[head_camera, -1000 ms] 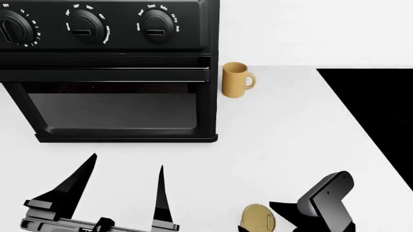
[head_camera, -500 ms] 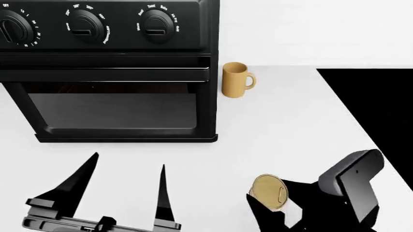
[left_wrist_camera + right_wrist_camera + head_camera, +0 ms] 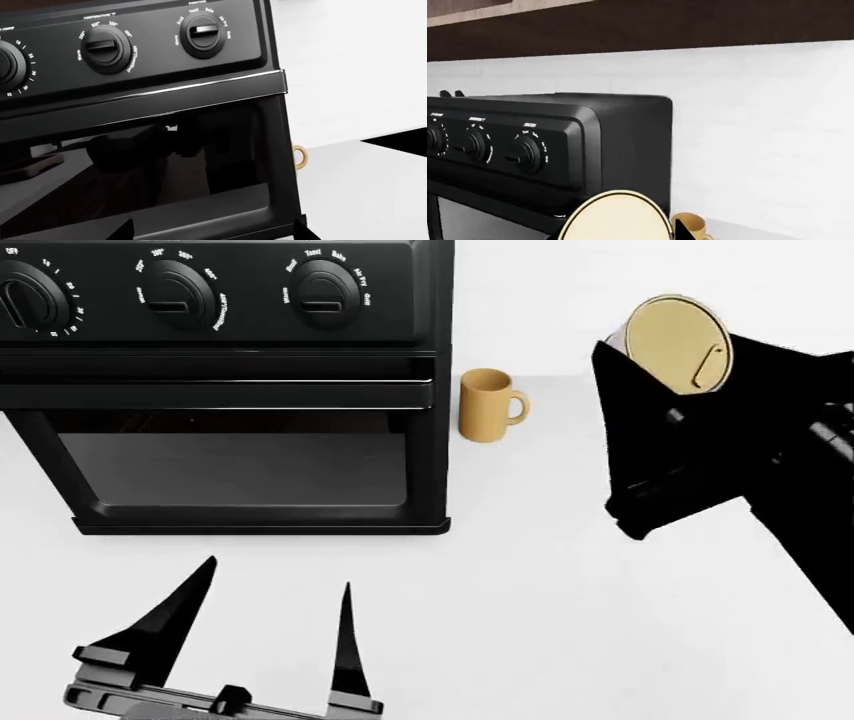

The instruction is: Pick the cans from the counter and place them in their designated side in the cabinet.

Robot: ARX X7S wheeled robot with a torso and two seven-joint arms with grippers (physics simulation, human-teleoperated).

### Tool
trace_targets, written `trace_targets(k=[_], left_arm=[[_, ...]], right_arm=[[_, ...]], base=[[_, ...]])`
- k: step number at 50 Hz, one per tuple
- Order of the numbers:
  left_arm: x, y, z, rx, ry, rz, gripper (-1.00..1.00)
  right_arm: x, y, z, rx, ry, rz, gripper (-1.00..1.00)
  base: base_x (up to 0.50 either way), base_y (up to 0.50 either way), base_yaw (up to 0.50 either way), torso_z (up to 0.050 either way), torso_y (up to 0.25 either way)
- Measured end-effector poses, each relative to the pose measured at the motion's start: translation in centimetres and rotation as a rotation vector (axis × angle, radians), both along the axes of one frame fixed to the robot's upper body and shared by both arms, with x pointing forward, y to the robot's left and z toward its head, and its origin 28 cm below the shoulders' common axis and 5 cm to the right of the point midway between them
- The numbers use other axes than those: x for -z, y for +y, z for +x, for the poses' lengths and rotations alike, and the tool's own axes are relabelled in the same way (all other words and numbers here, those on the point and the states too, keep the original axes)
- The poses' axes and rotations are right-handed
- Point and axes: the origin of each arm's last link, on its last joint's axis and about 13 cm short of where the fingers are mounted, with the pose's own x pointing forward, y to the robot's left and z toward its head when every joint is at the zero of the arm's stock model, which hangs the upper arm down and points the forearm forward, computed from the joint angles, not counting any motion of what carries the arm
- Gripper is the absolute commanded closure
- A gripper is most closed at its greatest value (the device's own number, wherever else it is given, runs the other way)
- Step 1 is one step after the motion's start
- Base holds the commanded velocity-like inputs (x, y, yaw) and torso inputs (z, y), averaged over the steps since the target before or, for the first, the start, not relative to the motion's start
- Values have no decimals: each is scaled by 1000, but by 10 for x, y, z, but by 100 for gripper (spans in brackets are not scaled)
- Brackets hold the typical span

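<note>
One tool raised high, gripping the tin.

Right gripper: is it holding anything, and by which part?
The right gripper holds the short tin by its side wall, gold lid left bare; the exact contact is hidden. The left gripper's jaws are apart and empty.

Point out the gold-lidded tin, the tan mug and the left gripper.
tin (image 3: 678, 344): head view, on its gold lid.
mug (image 3: 486, 407): head view, on its body.
left gripper (image 3: 274, 615): head view, midway between the open fingertips.
</note>
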Motion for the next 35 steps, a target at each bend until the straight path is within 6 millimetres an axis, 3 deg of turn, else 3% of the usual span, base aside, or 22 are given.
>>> trace_targets(k=[21, 35], left_arm=[[-1, -2, 1, 8, 2, 7, -100], [1, -3, 4, 8, 9, 13, -100]], right_arm=[[-84, 8, 8, 175, -336, 64, 100], [-121, 10, 37, 256, -411, 105, 100]], base=[[0, 0, 0, 0, 0], [0, 0, 0, 0, 0]])
